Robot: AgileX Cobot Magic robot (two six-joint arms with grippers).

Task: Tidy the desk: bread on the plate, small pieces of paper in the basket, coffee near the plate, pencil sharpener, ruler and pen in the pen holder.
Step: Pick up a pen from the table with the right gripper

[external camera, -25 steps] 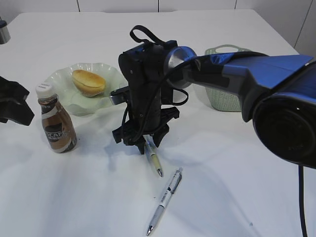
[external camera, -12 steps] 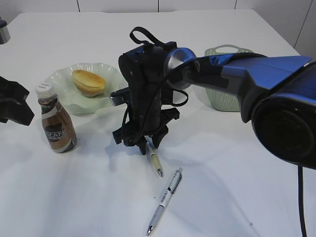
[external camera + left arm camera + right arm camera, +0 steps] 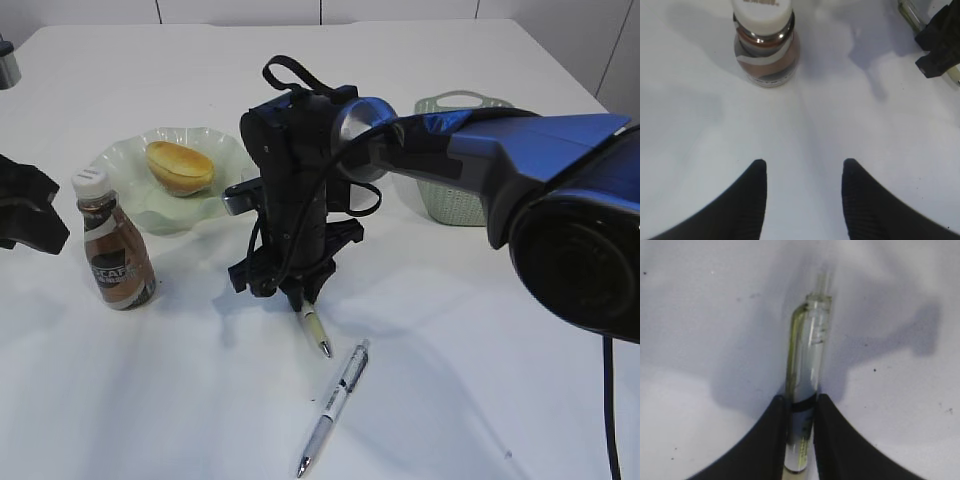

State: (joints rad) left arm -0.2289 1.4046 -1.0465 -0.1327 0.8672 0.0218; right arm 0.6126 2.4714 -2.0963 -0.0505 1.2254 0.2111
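two pens lie on the white worktop point(image 3: 480, 380) in front of the plate point(image 3: 225, 160): a yellow-green one point(image 3: 314, 331) nearest it, and a white one point(image 3: 333, 405) further from the plate, toward the camera. the right fingers point(image 3: 801, 437) have pinched in on the yellow-green pen's clear barrel point(image 3: 807, 365); in the right wrist view both pads touch it, one on each side, with the pen running straight out between them. it looks gripped but rests on the worktop, not yet raised.

risk, as i judge it: the hold sits near the pen's middle, so a good length sticks out on both sides of the fingers. on lifting, either free end could droop or swivel, and a smooth round barrel may slip. a tilted pen would then catch the rim of the pen holder, which is not in view here.

the left fingers point(image 3: 802, 200) stand partly apart, holding nothing, hovering over bare worktop with the coffee point(image 3: 765, 42) upright beyond them. that bottle stands just beside the plate, and the bread point(image 3: 180, 166) rests on the plate. the basket point(image 3: 455, 160) sits well to the plate's right, behind the right arm.
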